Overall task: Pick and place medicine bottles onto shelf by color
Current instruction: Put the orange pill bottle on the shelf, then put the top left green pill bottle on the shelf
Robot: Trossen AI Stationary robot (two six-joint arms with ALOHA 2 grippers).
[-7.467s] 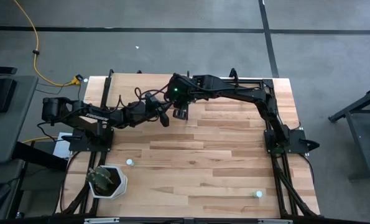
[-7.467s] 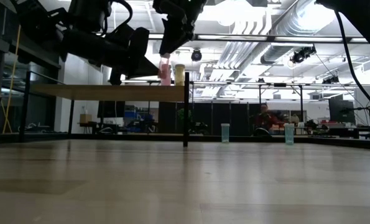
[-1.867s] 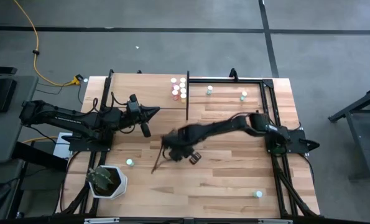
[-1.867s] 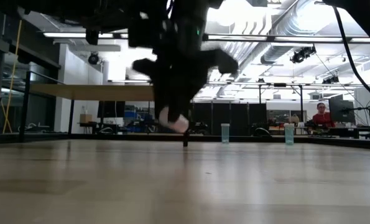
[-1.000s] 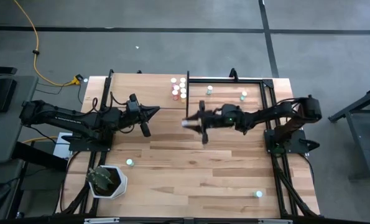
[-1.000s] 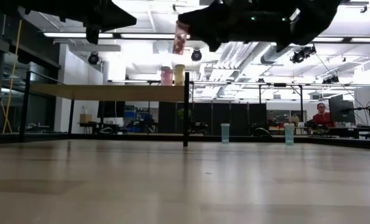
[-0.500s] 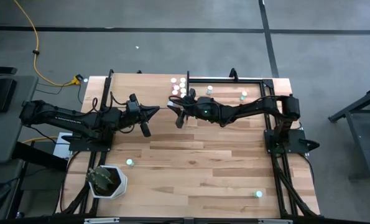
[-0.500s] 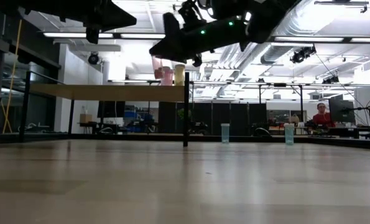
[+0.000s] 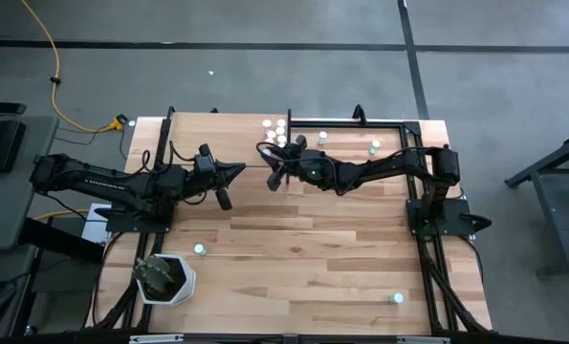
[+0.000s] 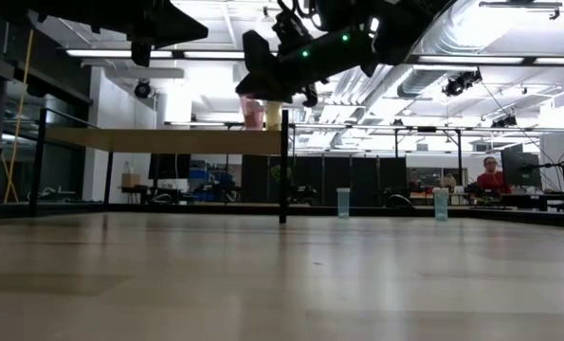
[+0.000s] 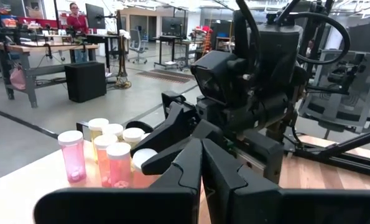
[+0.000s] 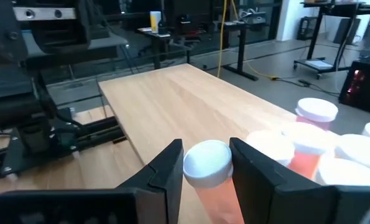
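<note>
The shelf (image 9: 217,134) is a light-wood board on black posts at the table's far left. A group of medicine bottles (image 9: 275,133) with white caps and pink or orange bodies stands at its right end (image 11: 118,163). My right gripper (image 9: 269,159) reaches in from the table's right, just near of that group, shut on a white-capped pinkish-orange bottle (image 12: 206,163). My left gripper (image 9: 238,170) hovers shut over the shelf's near edge, its tips pointing at the right gripper (image 11: 172,134), with nothing in it. My right gripper pinches the bottle's upper end, at the white cap (image 12: 191,177), between its two fingers (image 12: 170,167). The fingers come about level from the table's right. The bottle stands roughly upright, cap up, beside the group. Whether its bottom rests on the shelf I cannot tell.
Loose bottles stand on the table: two pale ones at the far right (image 9: 321,139) (image 9: 374,147), one near the left (image 9: 200,249), one at the near right (image 9: 397,298). A white pot with a plant (image 9: 164,277) sits near left. A black shelf post (image 10: 282,166) stands below the gripper.
My right gripper has carried the bottle from above the table's middle toward the left and far edges, to the shelf's right end, turning as it went. The bottle has come down from a tilt to about upright beside the standing group.
</note>
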